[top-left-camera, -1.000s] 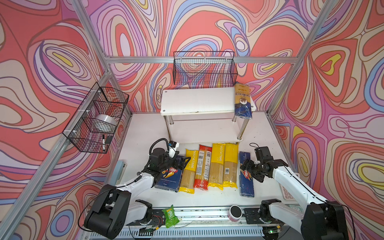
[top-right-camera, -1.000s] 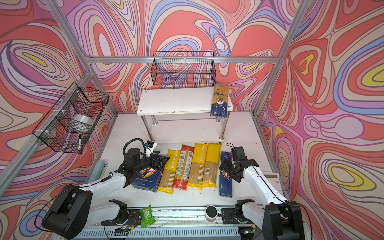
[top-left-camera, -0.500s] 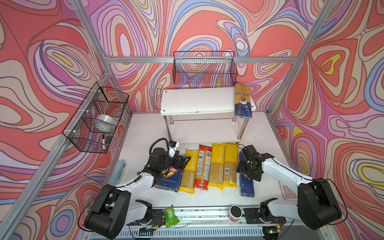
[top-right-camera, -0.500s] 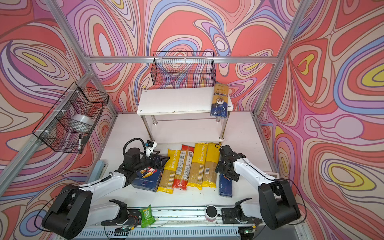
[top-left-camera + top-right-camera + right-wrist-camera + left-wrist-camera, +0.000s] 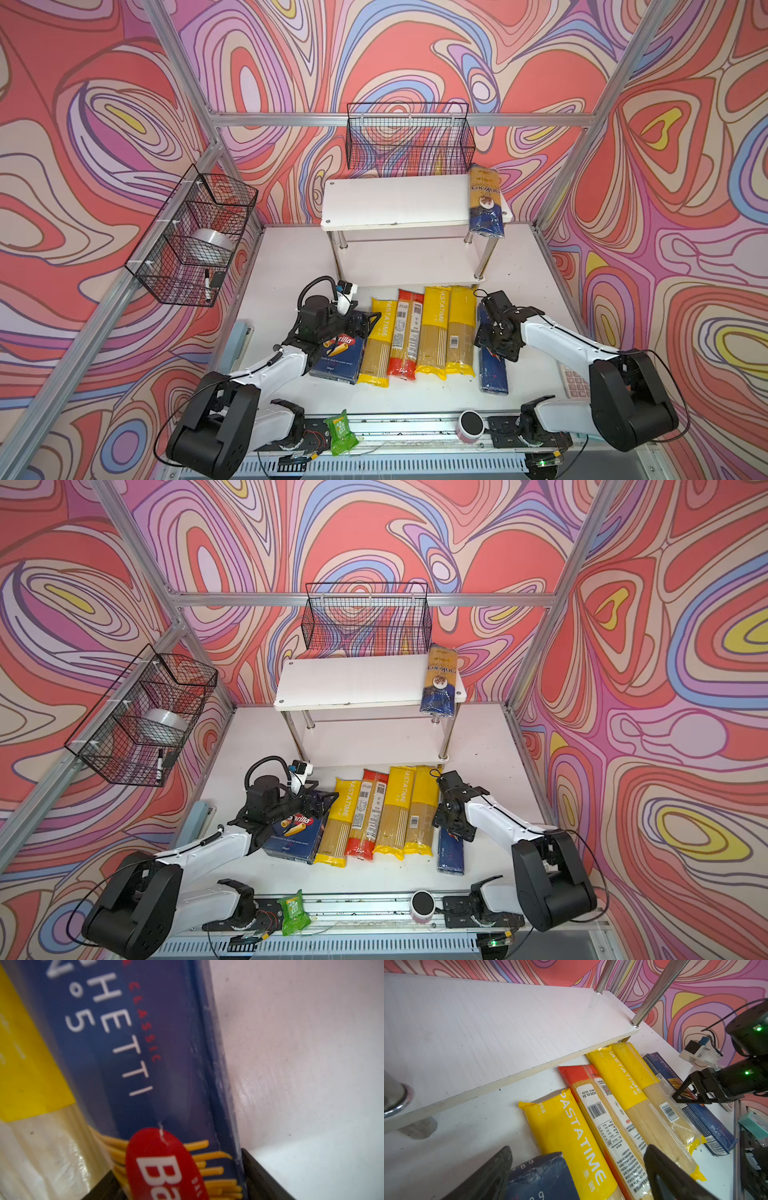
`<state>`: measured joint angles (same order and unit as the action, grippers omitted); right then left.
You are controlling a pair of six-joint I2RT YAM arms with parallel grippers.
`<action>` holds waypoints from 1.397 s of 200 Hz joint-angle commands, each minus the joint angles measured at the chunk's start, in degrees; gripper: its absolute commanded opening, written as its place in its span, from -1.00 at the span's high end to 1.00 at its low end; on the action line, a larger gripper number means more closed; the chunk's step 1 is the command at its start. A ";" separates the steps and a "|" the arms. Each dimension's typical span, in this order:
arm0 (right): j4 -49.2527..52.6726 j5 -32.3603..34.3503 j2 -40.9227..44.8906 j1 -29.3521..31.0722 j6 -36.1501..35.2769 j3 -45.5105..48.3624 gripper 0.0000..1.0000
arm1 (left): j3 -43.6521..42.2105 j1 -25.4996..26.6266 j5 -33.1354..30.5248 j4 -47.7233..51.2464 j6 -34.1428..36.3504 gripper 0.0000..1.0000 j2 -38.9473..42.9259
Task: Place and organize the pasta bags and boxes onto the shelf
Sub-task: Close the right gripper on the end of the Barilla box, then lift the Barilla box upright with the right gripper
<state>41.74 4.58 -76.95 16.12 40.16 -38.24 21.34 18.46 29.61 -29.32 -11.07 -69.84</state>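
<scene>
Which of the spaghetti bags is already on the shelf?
The dark blue gold-topped spaghetti bag, lying on the shelf at the right end of its top board. The yellow-ended bags and the red-ended bag lie on the table.

1. The white shelf [image 5: 395,199] stands at the back of the worktop.
2. A blue and gold bag [image 5: 485,208] lies on the right end of its top board, poking over the front edge.
3. In front, flat in a row from the left: wide blue box [image 5: 338,357], left yellow bag [image 5: 378,345], red bag [image 5: 407,332], middle yellow bag [image 5: 434,332], right yellow bag [image 5: 461,328], long blue box [image 5: 492,370].
</scene>
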 commanded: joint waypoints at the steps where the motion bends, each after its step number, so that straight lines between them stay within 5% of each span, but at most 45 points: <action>1: -2.76 0.86 0.62 0.31 0.47 0.89 -0.44 | 0.65 0.34 -0.97 1.65 1.39 -1.00 1.35; 150: -0.06 1.91 10.74 0.31 -1.35 -4.93 0.35 | 0.31 0.28 -1.26 1.39 0.86 -1.00 2.16; 279: 12.62 7.94 15.82 0.30 -8.29 -25.77 0.46 | 0.37 0.30 -1.65 1.26 0.81 -1.00 1.90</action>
<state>54.54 9.56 -62.81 16.12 34.33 -58.96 21.34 18.46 28.01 -28.05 -10.57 -68.31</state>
